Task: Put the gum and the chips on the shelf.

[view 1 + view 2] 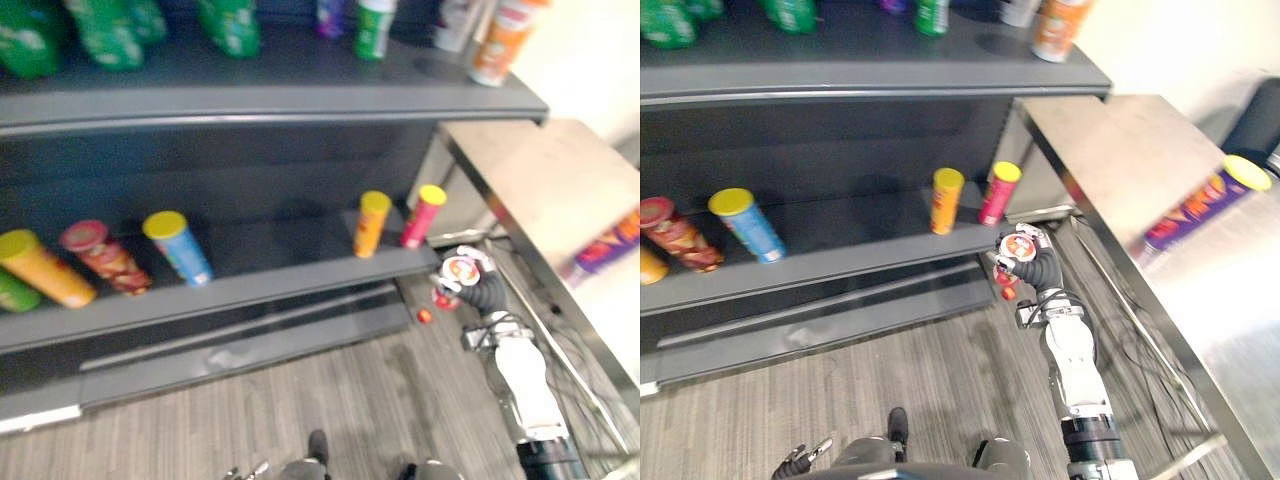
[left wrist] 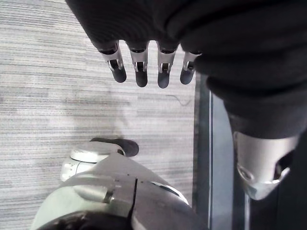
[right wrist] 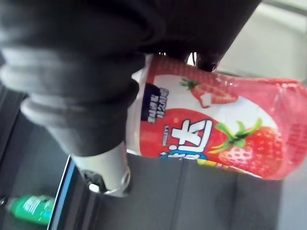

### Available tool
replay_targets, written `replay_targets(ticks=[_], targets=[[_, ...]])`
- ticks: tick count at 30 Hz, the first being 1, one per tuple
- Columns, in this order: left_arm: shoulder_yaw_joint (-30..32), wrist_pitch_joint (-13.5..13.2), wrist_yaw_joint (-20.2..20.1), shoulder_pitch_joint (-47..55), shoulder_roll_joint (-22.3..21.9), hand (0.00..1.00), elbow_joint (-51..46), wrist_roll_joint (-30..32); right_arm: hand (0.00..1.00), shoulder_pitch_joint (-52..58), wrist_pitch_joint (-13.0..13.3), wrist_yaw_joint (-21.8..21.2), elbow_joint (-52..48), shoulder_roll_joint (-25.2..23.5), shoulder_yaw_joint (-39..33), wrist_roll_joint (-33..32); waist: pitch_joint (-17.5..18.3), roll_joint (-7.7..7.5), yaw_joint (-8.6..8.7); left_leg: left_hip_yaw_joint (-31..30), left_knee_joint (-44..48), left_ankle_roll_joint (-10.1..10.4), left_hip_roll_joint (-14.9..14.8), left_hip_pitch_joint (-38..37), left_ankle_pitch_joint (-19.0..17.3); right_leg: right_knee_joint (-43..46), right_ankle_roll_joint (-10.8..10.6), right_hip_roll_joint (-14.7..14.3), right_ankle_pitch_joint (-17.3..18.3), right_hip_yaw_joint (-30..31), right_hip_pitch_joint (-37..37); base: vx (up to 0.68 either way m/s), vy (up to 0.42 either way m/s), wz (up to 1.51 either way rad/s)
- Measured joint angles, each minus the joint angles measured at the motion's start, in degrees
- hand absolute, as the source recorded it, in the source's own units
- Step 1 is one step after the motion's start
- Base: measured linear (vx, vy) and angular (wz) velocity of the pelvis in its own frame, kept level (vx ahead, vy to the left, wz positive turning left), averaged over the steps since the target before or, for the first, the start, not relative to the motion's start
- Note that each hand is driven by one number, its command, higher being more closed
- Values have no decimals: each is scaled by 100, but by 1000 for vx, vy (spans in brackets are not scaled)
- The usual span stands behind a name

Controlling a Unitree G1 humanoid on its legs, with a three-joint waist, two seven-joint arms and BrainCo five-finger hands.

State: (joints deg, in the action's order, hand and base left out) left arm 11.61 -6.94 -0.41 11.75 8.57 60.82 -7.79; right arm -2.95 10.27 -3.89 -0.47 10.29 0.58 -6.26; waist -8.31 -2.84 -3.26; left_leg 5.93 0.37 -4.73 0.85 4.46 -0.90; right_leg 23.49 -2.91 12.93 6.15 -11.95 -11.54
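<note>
Just off the lower shelf's (image 1: 890, 255) right end, at five o'clock from a pink can (image 1: 998, 195): right hand (image 1: 1038, 268) clamped round a strawberry gum bottle (image 3: 211, 127). At three o'clock, purple chips can (image 1: 1205, 205) standing on the steel table (image 1: 1120, 150). Left hand (image 2: 140, 62) relaxed, fingers apart.
</note>
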Motion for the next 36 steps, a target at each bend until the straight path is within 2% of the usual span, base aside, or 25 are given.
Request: replay_targets(ticks=[4,6,7,8,9,10,11,14,21,29,36], targets=[[12,0,12,-73,42,0,86,2,100,235,-1,-45,-150,-3,1,-6,15,-48,2,-662,121,116,292,-106,-46,-631,-194,-189,-126,894,-112,187,-53,111],[110,3,14,-62,39,0,76,-6,100,294,3,-50,-195,-5,3,-31,39,-97,-14,-930,256,232,369,-132,-121,-1004,-353,-152,-261,743,54,229,-178,94],[197,0,12,-64,31,0,70,-18,100,294,2,-57,-194,-10,2,-37,57,-132,-26,-987,336,342,372,-131,-190,-1260,-434,-181,-468,610,229,186,-178,67],[237,0,11,-60,37,0,73,-28,100,293,3,-76,-194,-17,2,-47,77,-172,-39,-990,374,417,373,-108,-242,-1364,-432,-187,-588,556,314,110,-169,36],[316,2,10,-68,18,0,73,-66,100,277,3,-130,-194,-9,-4,-65,87,-170,-83,-990,412,561,312,-42,-357,-1564,-440,-233,-547,477,420,76,-186,18],[443,3,5,-78,-93,0,78,-91,100,261,6,-174,-196,-15,-4,-107,87,-117,-60,-881,456,588,112,50,-494,-1755,-433,-351,-552,332,497,124,-330,46],[501,5,-4,-84,-240,0,87,-90,100,341,3,-177,-195,-4,-19,-164,106,-52,74,-521,472,632,-227,127,-474,-1853,-418,-488,-543,68,557,113,-284,55],[558,21,-27,-75,-265,0,117,-80,100,410,-1,-170,-193,-3,-32,-169,107,-47,135,-581,241,779,-400,34,-262,-1957,-414,-637,-541,-117,680,82,-176,35],[379,61,-27,-92,-257,0,111,12,100,451,0,-82,-183,-14,-18,-182,168,35,140,-637,-404,788,-339,-274,60,-2184,-391,-613,-543,-227,879,23,-25,11],[377,130,5,-100,-256,0,130,20,100,391,-28,-33,-81,-181,-8,-699,313,68,141,-192,-597,813,-311,-496,71,-2255,-369,-604,-561,131,881,3,18,-22],[315,144,5,-158,-234,0,131,181,100,-105,-155,0,-83,-151,-7,-960,341,75,146,-172,-581,813,-312,-585,72,-2288,-352,-610,-578,135,981,8,0,-2]])
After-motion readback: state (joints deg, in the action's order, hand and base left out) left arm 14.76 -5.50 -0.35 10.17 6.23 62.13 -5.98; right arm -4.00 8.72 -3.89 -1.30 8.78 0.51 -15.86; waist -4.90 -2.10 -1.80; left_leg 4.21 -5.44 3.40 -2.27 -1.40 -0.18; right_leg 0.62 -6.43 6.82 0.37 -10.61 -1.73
